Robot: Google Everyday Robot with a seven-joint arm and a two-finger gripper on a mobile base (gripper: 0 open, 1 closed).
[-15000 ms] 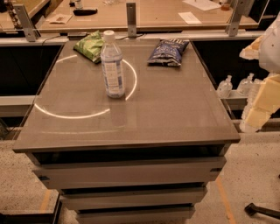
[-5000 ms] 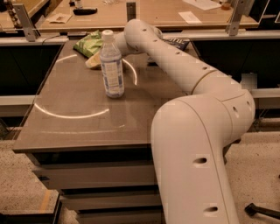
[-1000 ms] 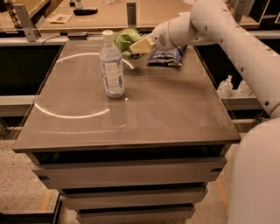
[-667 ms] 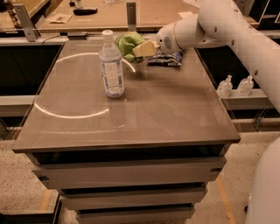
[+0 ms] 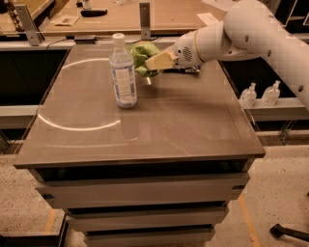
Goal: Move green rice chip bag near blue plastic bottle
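Note:
The blue plastic bottle (image 5: 123,72) stands upright on the left-middle of the grey table top (image 5: 159,120). My gripper (image 5: 153,63) reaches in from the right and is shut on the green rice chip bag (image 5: 141,56). It holds the crinkled bag just above the table, right behind and to the right of the bottle. The bag is close to the bottle but not touching it. My white arm (image 5: 241,34) crosses the far right part of the table.
The dark blue chip bag lies mostly hidden behind my wrist (image 5: 186,70) at the back right. Two small pump bottles (image 5: 260,94) stand on a shelf to the right. A wooden desk (image 5: 145,12) runs behind the table, with a metal post (image 5: 144,14).
My gripper has lifted the green bag off the table and carried it right, to just behind the bottle's right side. The bottle has not moved.

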